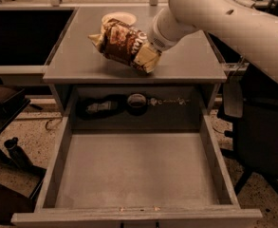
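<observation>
A brown chip bag (pixel 121 42) hangs tilted just above the grey countertop (pixel 186 61). My gripper (pixel 146 59) is shut on the bag's lower right end, and its cream fingers (pixel 148 56) press into the wrapper. The white arm (pixel 214 18) reaches in from the upper right. A white bowl (pixel 119 18) stands on the counter right behind the bag, partly hidden by it.
Under the counter a grey drawer (pixel 138 175) stands pulled out toward the camera. Dark items (pixel 100 107) and a round part (pixel 137 101) lie in the recess behind it. A dark chair (pixel 262 127) stands at the right and a black surface (pixel 20 37) at the left.
</observation>
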Available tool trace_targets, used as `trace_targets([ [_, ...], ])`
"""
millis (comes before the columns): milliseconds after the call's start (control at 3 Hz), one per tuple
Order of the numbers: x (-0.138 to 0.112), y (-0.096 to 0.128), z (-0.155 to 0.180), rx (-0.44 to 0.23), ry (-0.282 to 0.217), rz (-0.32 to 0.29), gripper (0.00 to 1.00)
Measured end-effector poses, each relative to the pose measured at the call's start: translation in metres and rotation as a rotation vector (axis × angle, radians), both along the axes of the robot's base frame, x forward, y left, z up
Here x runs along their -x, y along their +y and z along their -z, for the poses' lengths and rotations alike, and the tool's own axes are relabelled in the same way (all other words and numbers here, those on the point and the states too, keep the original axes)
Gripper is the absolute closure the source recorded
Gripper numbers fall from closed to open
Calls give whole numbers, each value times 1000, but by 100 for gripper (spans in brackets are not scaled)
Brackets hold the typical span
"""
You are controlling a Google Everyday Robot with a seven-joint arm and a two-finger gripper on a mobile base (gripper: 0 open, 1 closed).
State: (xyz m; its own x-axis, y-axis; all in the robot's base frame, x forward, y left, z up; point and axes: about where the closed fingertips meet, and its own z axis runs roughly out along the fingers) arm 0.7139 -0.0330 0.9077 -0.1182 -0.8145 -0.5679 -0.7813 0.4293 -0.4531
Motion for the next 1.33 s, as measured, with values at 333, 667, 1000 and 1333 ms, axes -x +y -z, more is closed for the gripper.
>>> trace_targets([
  [333, 38, -30, 5, 23, 100, -48, 100],
  [667, 81, -70, 14, 6, 204, -156, 100],
  [1000, 94, -74, 19, 44, 216, -230, 100],
  [1333, 94, -74, 19, 44, 216, -230, 100],
])
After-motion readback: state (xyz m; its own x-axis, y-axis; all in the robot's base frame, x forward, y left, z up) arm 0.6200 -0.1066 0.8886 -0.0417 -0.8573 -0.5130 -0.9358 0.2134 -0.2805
